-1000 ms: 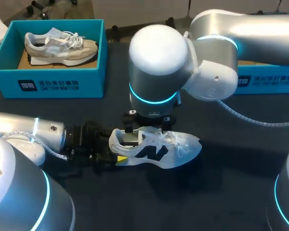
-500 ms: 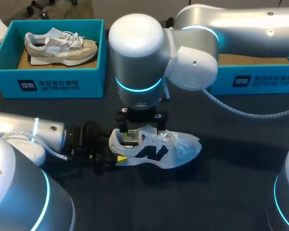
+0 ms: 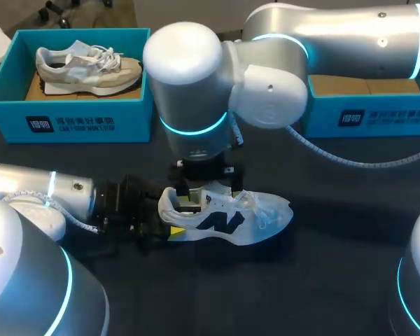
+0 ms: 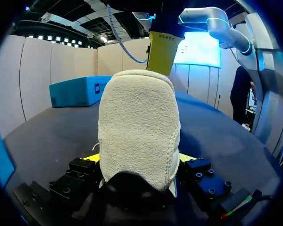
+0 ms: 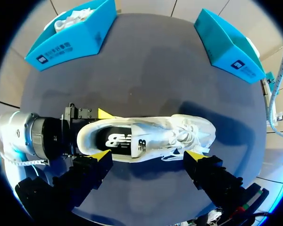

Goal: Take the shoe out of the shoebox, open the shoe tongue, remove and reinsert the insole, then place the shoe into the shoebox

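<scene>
**Head view.** The shoe (image 3: 227,218) stands on its sole on the table, out of the box. The left gripper (image 3: 172,220) clamps the heel from both sides. The right gripper (image 3: 204,180) hangs directly above the heel opening.

**Left wrist view.** The heel fills the gap between our fingers, with a yellow tip pressed to each flank. The fabric is fuzzy. We judge it soft over a stiffer heel counter, so a fair anchor.

**Right wrist view.** The right gripper is spread wide and holds nothing; the shoe is just beneath it. The insole (image 5: 119,140) shows in the opening and is probably thin, floppy and light. We would pinch its heel edge. The loose laces (image 5: 181,136) may snag.
</scene>
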`<state>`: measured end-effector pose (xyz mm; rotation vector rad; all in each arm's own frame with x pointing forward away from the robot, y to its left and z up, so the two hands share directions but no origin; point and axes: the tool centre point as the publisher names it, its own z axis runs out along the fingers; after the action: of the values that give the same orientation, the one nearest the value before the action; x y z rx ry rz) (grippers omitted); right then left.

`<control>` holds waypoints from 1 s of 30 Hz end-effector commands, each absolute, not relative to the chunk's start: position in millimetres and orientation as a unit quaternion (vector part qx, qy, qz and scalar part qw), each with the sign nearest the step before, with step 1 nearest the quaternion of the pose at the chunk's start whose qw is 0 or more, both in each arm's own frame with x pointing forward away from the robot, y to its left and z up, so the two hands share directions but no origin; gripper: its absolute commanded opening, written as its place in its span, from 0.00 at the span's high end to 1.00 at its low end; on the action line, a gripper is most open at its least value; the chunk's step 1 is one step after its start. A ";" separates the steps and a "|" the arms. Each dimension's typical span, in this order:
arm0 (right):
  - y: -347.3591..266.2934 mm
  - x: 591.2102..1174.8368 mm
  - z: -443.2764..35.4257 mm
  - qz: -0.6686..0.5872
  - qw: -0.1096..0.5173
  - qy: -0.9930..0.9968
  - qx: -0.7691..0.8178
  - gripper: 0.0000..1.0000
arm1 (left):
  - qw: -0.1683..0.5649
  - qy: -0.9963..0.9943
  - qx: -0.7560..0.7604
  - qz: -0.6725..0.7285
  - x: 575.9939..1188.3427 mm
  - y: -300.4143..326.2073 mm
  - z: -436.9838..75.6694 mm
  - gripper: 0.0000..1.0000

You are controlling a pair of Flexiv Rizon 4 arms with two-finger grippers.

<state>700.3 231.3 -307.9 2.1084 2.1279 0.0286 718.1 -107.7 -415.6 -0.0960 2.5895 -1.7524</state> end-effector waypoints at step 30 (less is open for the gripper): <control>239.9 700.7 -356.2 -0.091 0.148 0.659 0.732 0.00 | 0.008 0.828 -0.032 -0.559 716.6 -108.0 -415.2 1.00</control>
<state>707.2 231.3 -350.1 2.0341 2.0902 -0.2075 718.1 -107.7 -415.5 -0.0961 2.5895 -1.7525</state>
